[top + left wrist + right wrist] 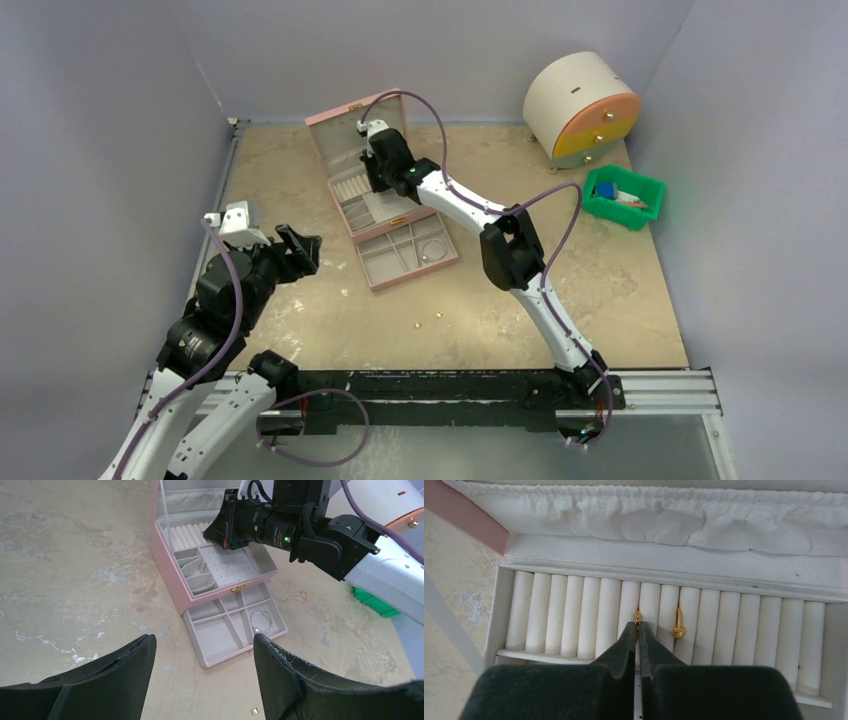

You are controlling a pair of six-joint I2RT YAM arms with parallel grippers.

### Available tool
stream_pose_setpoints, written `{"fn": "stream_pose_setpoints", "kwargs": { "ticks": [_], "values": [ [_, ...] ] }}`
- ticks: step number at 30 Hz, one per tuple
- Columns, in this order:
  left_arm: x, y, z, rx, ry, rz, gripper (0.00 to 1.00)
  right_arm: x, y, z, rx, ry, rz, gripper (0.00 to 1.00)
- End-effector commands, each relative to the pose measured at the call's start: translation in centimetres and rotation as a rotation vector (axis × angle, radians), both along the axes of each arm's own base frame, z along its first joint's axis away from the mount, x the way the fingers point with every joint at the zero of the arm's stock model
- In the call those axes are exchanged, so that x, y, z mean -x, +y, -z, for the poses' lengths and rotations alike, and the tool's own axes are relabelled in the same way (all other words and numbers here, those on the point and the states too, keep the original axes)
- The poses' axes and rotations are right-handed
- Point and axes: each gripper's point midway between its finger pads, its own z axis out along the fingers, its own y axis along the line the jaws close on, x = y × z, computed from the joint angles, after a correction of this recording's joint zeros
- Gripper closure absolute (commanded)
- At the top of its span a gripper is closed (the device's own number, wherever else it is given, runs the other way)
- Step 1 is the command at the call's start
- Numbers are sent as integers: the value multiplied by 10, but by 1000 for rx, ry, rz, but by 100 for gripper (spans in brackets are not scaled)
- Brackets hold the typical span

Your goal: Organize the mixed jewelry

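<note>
The pink jewelry box (345, 150) stands open at the back of the table, its drawer (405, 262) pulled out. My right gripper (638, 626) is over the white ring rolls (574, 615), shut on a gold ring (638, 616) that sits in a slot between two rolls. A second gold ring (678, 626) is seated two slots to the right. The silvery bracelet (261, 620) lies in a drawer compartment. Two tiny gold pieces (418, 324) (440, 316) lie on the table in front of the drawer. My left gripper (204, 639) hovers open left of the drawer, holding nothing.
A green bin (645, 213) with blue items sits at the right edge. A round white and orange drawer unit (580, 105) stands at the back right. The right arm (510, 250) reaches past the drawer's right side. Grey walls enclose the table.
</note>
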Motion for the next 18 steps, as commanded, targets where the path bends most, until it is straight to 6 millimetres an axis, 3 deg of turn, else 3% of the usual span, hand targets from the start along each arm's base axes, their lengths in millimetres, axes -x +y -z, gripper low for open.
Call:
{"fn": "stream_pose_setpoints", "kwargs": {
  "ticks": [1, 11, 15, 18],
  "values": [
    [-3, -2, -8, 21, -29, 2, 29, -8, -3, 12, 18, 8, 30, 100],
    [-3, -2, -8, 22, -29, 0, 29, -8, -4, 31, 37, 36, 41, 99],
    [-4, -2, -8, 21, -27, -1, 29, -8, -5, 18, 27, 20, 47, 89],
    [-4, -2, -7, 20, -24, -1, 29, -8, -5, -2, 5, -2, 48, 80]
  ]
}}
